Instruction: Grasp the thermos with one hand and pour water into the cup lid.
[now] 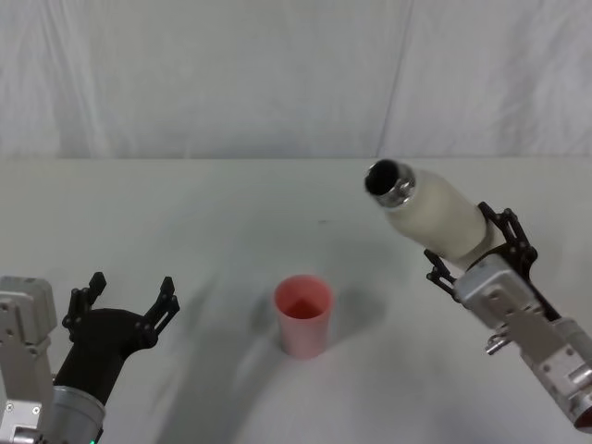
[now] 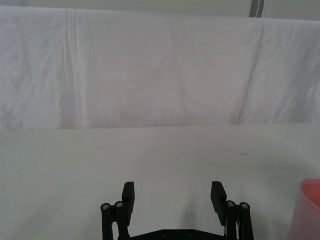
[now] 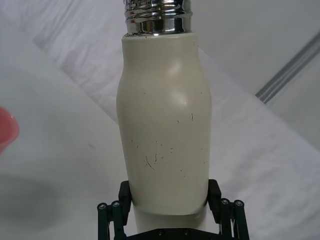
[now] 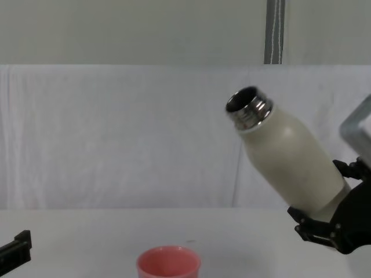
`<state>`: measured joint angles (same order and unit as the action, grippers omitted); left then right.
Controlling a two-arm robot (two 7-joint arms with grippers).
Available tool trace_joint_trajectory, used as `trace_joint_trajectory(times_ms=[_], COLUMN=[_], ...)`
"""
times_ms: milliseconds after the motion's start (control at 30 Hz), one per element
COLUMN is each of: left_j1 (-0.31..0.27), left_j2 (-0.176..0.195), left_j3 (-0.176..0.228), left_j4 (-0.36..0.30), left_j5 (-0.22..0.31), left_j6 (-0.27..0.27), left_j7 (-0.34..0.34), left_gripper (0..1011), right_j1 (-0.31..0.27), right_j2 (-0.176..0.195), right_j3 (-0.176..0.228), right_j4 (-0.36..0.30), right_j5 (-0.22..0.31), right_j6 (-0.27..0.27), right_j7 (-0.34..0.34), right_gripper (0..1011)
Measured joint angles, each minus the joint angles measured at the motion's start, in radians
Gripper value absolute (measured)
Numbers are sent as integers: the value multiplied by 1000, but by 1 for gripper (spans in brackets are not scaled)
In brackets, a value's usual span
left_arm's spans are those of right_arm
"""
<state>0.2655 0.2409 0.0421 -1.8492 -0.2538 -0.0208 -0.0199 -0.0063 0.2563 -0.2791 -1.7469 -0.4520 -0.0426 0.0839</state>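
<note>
Thermos (image 1: 430,215), cream-white with open steel neck, tilts toward the pink cup lid (image 1: 302,314), right gripper (image 1: 472,250) fingers clamped round its base.

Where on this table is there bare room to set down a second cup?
Bare table lies between the cup lid and the backdrop, and between it and the open left end effector. Right side is crowded: the right end effector holds the tilted thermos.
</note>
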Motion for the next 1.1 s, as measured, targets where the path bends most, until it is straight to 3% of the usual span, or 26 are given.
trace_joint_trajectory(times_ms=[533,933,1100], left_j1=[0,0,0], left_j2=[0,0,0], left_j3=[0,0,0], left_j4=[0,0,0], left_j5=[0,0,0], left_j6=[0,0,0], left_j7=[0,0,0], left_gripper=[1001,1001,1001], right_j1=[-51,-81,-91], right_j2=[-58,-87,-106], right_j3=[79,114,132], right_j4=[2,12,25], right_j5=[237,344,429], right_j6=[-52,-73,-78], right_j7=[43,51,74], right_gripper=[948,948,948])
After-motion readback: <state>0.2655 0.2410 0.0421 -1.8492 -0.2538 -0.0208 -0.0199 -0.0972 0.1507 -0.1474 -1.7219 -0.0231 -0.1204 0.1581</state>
